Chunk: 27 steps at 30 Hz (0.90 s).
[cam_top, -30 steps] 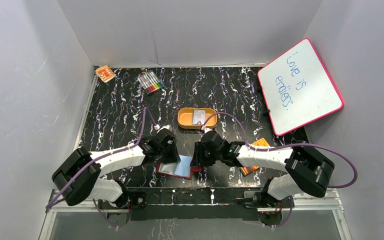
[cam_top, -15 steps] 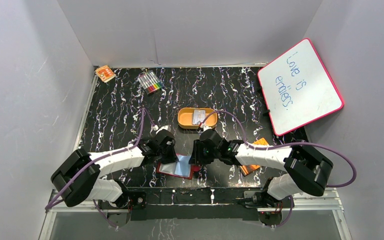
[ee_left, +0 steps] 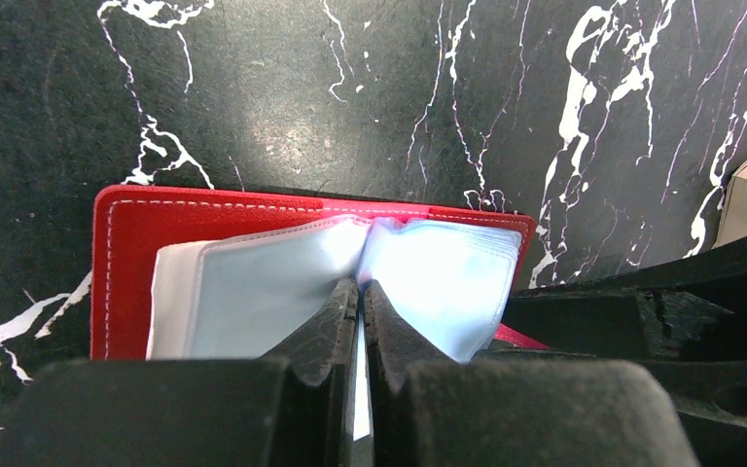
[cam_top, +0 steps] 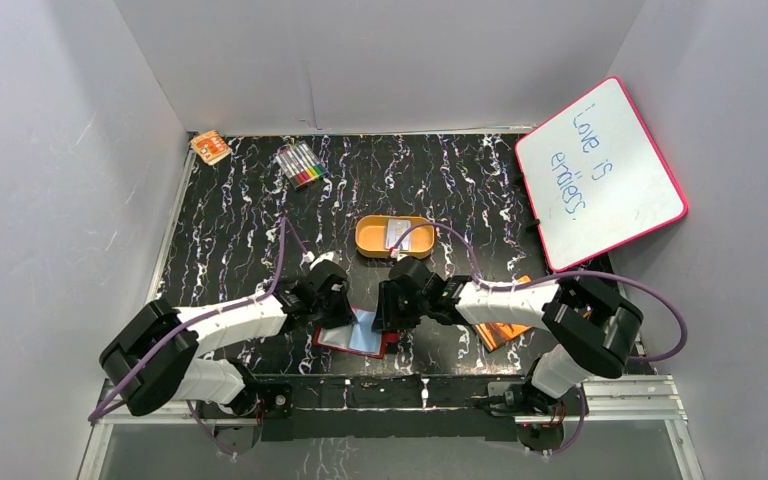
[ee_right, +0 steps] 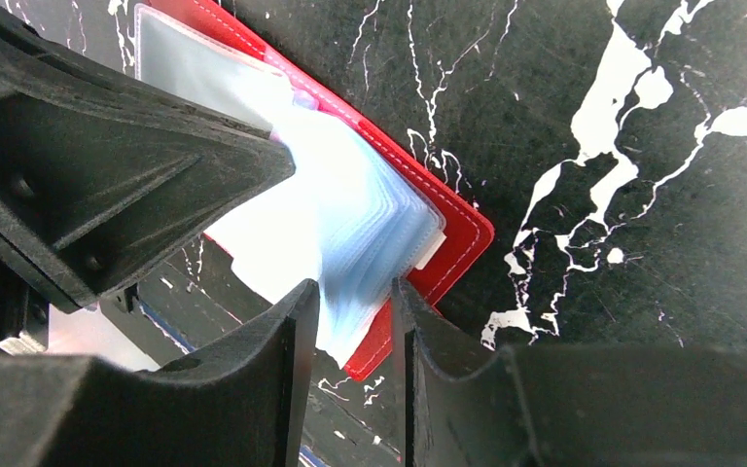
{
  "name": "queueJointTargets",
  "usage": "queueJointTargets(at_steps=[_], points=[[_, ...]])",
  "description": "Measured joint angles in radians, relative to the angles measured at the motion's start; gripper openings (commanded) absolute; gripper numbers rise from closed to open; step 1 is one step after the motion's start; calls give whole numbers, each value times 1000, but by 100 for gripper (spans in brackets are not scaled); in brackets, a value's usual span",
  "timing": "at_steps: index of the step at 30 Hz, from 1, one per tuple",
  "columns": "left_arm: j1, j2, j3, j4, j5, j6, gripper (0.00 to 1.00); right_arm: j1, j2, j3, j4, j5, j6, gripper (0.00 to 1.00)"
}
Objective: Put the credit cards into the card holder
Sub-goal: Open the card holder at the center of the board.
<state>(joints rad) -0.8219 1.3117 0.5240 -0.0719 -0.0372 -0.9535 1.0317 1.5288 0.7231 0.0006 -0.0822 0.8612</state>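
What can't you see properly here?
Left wrist: left gripper pinches a sleeve; a card inside it can't be told.
Right wrist: unclear whether right gripper squeezes the sleeves or only straddles them.
Top view: card holder mostly covered by both grippers.
Top view: orange tin's contents too small.

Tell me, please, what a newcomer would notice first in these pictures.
A red card holder lies open at the near table edge, with the left jaws pinching its pale pockets and the right jaws still part open at them. Behind it sits an orange tin; a pink-framed whiteboard leans at the right.
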Motion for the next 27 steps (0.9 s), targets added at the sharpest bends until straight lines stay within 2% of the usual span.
queueJointTargets(at_steps=[4, 9, 18, 27], points=[[0, -5, -6, 6, 0, -2, 0, 0, 5, 0, 0, 0, 3, 42], [0, -8, -11, 11, -1, -8, 0, 0, 5, -1, 2, 1, 12, 50], [0, -11, -14, 14, -1, -12, 0, 0, -12, -18, 2, 4, 26, 39], [1, -11, -14, 14, -1, -13, 0, 0, -8, -18, 3, -3, 26, 41]])
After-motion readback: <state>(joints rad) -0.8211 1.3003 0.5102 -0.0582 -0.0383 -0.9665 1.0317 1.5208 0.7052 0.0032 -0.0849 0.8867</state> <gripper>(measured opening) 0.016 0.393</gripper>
